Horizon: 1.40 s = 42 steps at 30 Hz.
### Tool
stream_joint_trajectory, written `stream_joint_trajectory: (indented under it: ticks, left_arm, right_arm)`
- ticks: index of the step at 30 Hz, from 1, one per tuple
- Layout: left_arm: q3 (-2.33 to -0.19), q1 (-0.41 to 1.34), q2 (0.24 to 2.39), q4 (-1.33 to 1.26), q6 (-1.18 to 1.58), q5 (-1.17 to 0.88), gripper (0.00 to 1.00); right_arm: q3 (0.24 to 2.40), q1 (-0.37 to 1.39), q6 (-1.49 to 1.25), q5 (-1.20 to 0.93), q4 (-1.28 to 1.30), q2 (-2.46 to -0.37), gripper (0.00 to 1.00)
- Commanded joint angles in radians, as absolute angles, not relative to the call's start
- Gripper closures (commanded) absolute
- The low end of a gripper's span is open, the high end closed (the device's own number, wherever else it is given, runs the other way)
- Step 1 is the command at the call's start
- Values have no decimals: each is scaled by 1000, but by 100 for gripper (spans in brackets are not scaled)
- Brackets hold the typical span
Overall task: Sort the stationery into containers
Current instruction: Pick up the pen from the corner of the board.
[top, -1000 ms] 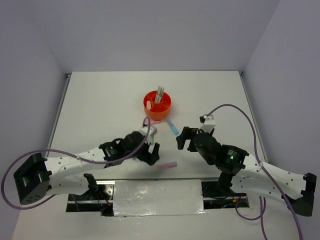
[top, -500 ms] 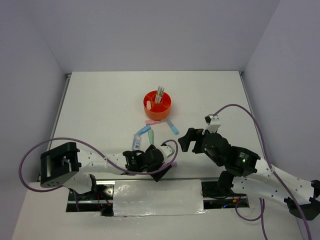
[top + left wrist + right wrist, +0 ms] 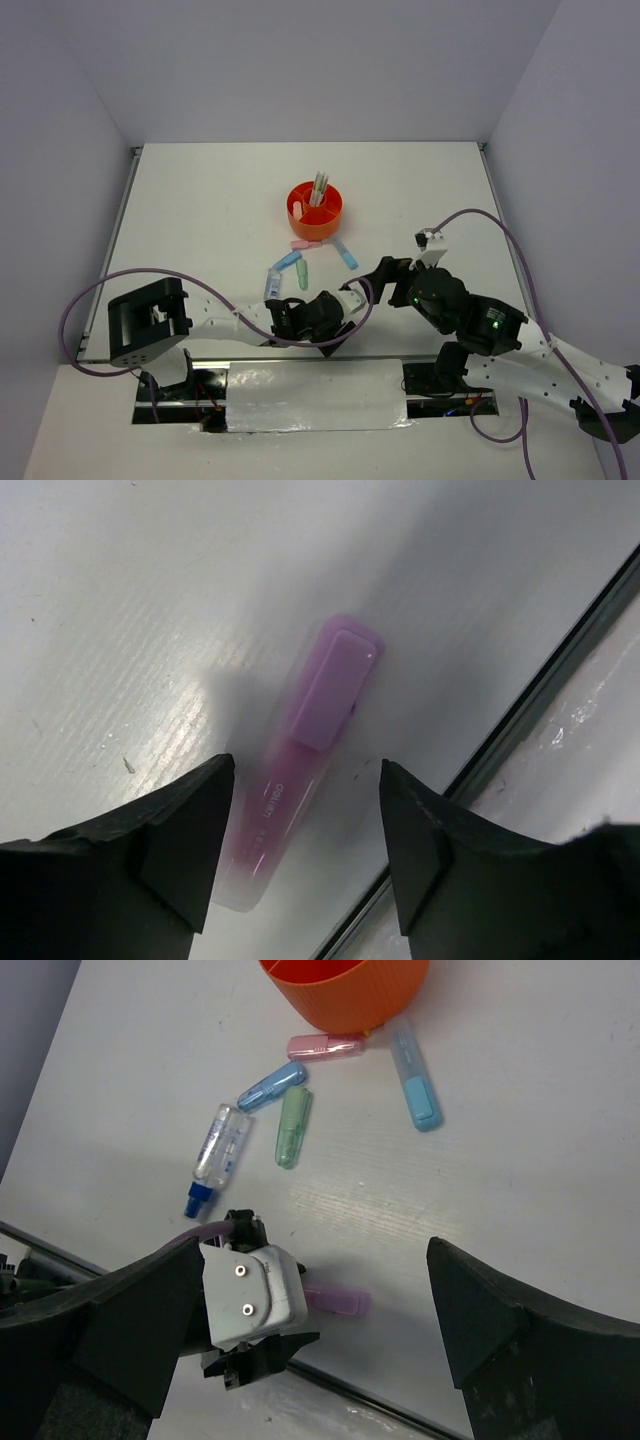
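A purple highlighter (image 3: 310,735) lies flat on the table by the front edge; it also shows in the right wrist view (image 3: 340,1302). My left gripper (image 3: 305,780) is open, low over it, with one finger on each side of its near end. In the top view the left gripper (image 3: 335,322) hides it. My right gripper (image 3: 315,1260) is open and empty, held above the table to the right (image 3: 385,275). The round orange organizer (image 3: 314,210) stands further back with pens (image 3: 319,186) in its central cup.
Near the organizer lie a pink highlighter (image 3: 325,1046), a blue one (image 3: 272,1085), a green one (image 3: 293,1127), a light blue one (image 3: 415,1085) and a white-blue tube (image 3: 218,1150). A dark metal edge strip (image 3: 540,700) runs right beside the purple highlighter.
My left gripper has swung from near the highlighter cluster toward the front edge and come down over the purple highlighter. My right gripper has drifted slightly right.
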<state>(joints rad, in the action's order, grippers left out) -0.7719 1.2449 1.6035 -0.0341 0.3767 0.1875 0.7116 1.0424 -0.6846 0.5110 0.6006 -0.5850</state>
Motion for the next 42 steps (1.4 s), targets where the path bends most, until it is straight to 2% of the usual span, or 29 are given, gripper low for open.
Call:
stream_joint_trajectory:
  ticks: [1,2,5,7,10,11,13,17,23,28,35,41,42]
  left_arm:
    - [-749,1259,1615,-11,422,143,30]
    - [-750,1261,1615,0,437,150,43]
    - [-758,1269,1624,76,465,193,62]
    - [-756,1282,1626,95,477,225,64]
    - [-746,1293,1632,107,494,247,74]
    - [-741,1295,1635,107,503,259,81]
    - [-739,1296,1635,106,520,284,89]
    - [-741,1298,1618,104,558,336,98]
    - [-692,1302,1505,26,608,468,100]
    - [-612,1315,1350,-142,569,494,100]
    - [-517,1330,1148,-301,502,457,100]
    - [-479,1333,1075,-342,482,433,100]
    - [-473,1333,1071,-347,477,433,100]
  right_arm:
    - [721,1039,-667,509,597,-575,0]
    - [718,1039,-667,508,589,-574,0]
    - [709,1039,-670,509,580,-569,0]
    - [701,1039,-667,509,572,-563,0]
    - [693,1039,-666,517,560,-551,0]
    - [690,1039,-669,523,560,-545,0]
    - [675,1029,-675,537,557,-540,0]
    - [647,931,-716,483,554,-567,0]
    - [546,778,-778,347,453,-526,0]
    - [508,775,-819,235,320,-564,0]
    - [465,781,-848,30,131,-650,6]
    - [479,836,-857,6,55,-735,13]
    - [473,844,-864,-21,19,-756,17]
